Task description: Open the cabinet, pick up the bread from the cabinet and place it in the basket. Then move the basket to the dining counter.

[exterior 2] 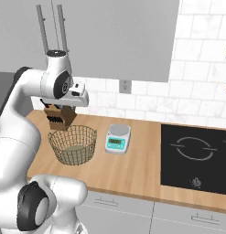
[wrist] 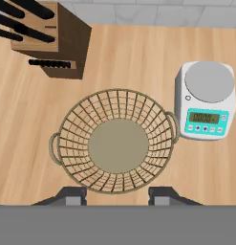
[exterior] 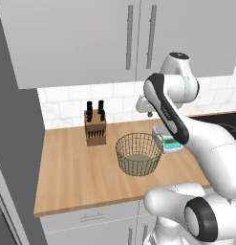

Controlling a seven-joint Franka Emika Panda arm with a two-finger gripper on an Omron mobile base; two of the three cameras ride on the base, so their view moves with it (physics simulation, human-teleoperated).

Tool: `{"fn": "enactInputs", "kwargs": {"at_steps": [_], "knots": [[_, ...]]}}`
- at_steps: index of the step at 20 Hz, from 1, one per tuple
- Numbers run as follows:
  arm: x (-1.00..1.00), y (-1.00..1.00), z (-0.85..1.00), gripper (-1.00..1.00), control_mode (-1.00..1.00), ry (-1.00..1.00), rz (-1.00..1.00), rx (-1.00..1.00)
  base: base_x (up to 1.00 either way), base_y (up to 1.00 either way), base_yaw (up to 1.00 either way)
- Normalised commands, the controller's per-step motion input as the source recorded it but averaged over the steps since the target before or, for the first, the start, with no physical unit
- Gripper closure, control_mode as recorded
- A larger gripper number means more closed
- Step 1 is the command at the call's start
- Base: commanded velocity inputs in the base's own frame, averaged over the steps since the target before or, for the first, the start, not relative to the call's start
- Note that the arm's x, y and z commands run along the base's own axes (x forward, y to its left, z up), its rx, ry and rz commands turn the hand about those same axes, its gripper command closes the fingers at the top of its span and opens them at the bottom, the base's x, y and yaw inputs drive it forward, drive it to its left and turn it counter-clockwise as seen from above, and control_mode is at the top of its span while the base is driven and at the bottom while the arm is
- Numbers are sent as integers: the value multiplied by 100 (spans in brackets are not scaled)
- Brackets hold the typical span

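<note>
Tool (wrist: 117, 197) fingers apart above empty basket (wrist: 115, 141), cabinet (exterior: 81, 38) closed.

Warm wood, pale grey and brass wire

The basket (wrist: 118, 143) is brassy tan mesh with a flat beige bottom; the knife block (exterior: 95, 128) is mid-brown with black handles. The scale (wrist: 208, 100) is white with a grey pan and teal panel. The worktop (exterior: 71, 167) is light wood, the cabinet (exterior: 81, 38) plain light grey, the tiles (exterior 2: 201, 87) white, the hob (exterior 2: 195, 157) black.
</note>
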Motion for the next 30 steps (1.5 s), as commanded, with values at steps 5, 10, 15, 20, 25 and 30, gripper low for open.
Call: {"fn": "enactInputs", "kwargs": {"at_steps": [5,10,15,20,25,30], "knots": [[-6,0,0,-100,-100,0,0,-1,0,0,0],[-20,1,14,-100,-100,-19,0,-3,0,0,0],[0,12,45,-100,-100,-28,2,-7,0,0,0],[-4,0,71,-100,-100,-39,10,-3,0,0,0],[-16,-2,88,-100,-100,-54,2,-4,0,0,0],[-5,6,73,-100,-100,-40,-4,0,0,0,0]]}}
